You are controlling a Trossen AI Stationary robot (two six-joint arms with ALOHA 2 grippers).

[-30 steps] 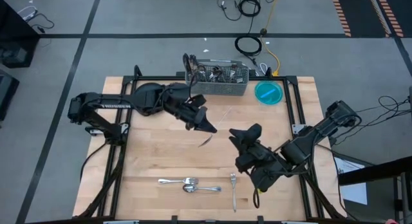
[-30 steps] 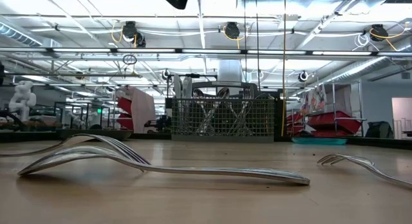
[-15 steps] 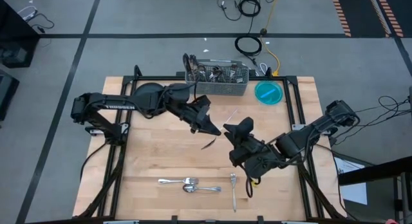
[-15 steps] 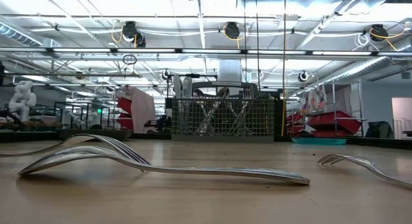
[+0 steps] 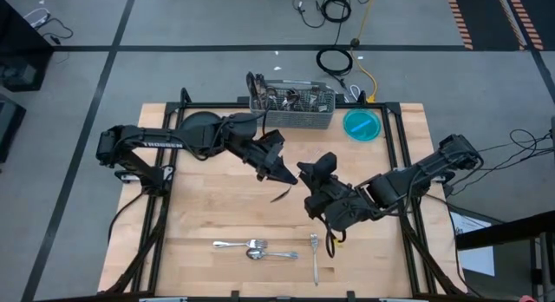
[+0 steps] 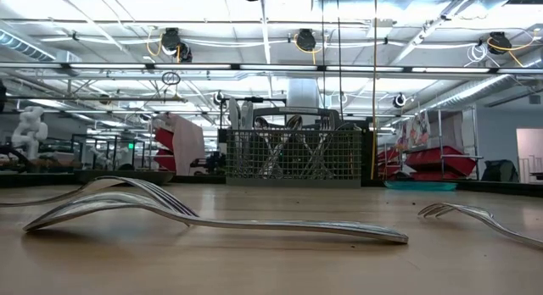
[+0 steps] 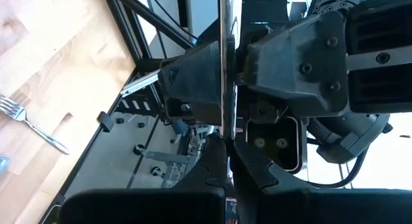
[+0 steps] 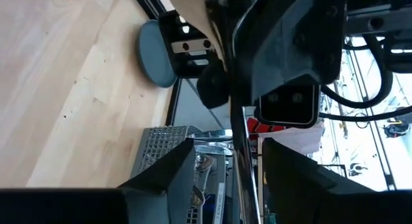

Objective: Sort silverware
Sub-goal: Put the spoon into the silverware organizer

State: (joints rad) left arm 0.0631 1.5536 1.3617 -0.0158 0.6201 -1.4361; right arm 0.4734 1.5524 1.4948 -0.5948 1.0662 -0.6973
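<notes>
Looking straight down, the left gripper point(image 5: 284, 173) and right gripper point(image 5: 310, 173) meet above the middle of the wooden table point(image 5: 217, 211). Only the wrist views show detail: the left gripper is clamped on a slim silver utensil point(image 7: 224, 63), which passes between the right gripper's fingers point(image 8: 174, 169), parted around it with gaps on both sides. At table height, neither gripper appears; forks point(image 6: 212, 220) lie on the near boards, the wire-mesh caddy point(image 6: 293, 155) holding more silverware behind. Overhead, 3 pieces point(image 5: 260, 247) lie along the front edge, a blue plate point(image 5: 362, 125) beside the caddy. Ceiling lights and shelving fill the room.
</notes>
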